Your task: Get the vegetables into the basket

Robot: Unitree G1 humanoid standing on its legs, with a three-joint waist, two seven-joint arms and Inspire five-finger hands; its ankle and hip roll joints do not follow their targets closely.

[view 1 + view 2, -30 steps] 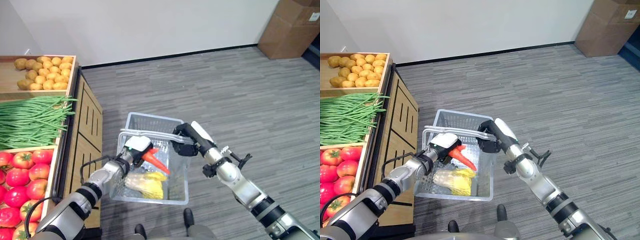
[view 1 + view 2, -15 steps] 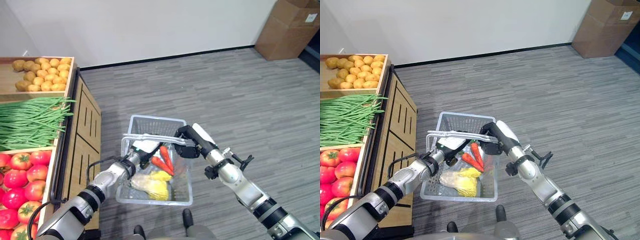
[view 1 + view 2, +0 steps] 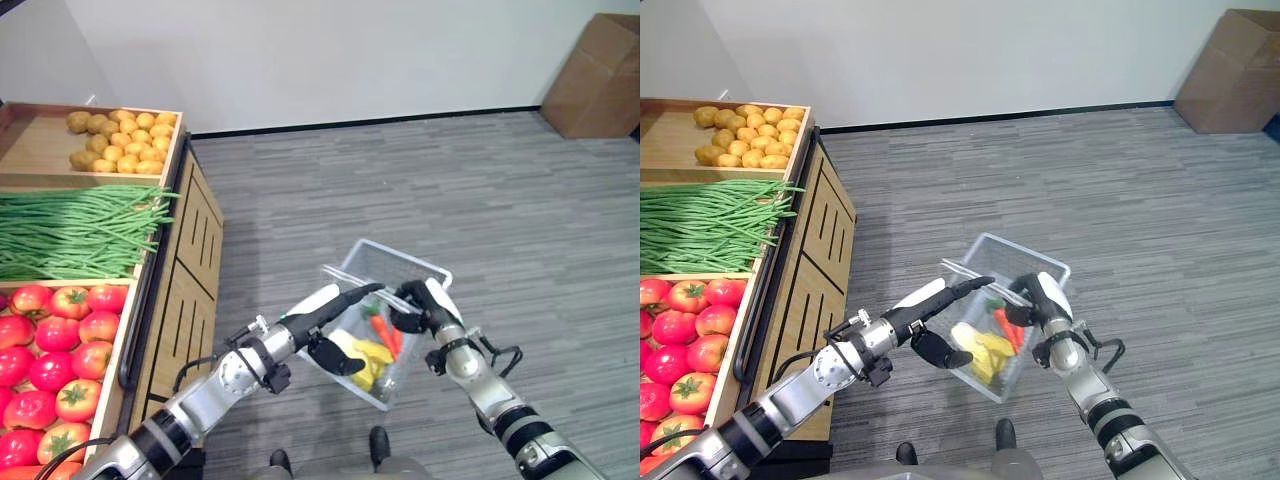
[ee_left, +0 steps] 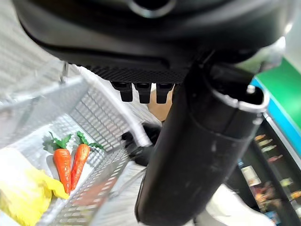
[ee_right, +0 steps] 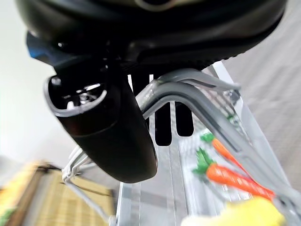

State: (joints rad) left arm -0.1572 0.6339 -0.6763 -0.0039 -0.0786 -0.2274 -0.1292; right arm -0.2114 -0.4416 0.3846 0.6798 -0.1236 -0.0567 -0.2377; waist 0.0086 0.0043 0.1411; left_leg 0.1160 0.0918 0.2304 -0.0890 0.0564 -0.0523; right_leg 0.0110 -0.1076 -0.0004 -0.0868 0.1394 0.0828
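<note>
right hand: fingers curled round the handles of the basket, holding it tilted above the floor | left hand: fingers straight, holding nothing, at basket's near rim | two carrots and yellow-green leafy vegetable lie inside basket

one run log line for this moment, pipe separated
left robot hand: open, empty, beside basket | right robot hand: shut on basket handle | in basket: two carrots, yellow-green leafy vegetable
</note>
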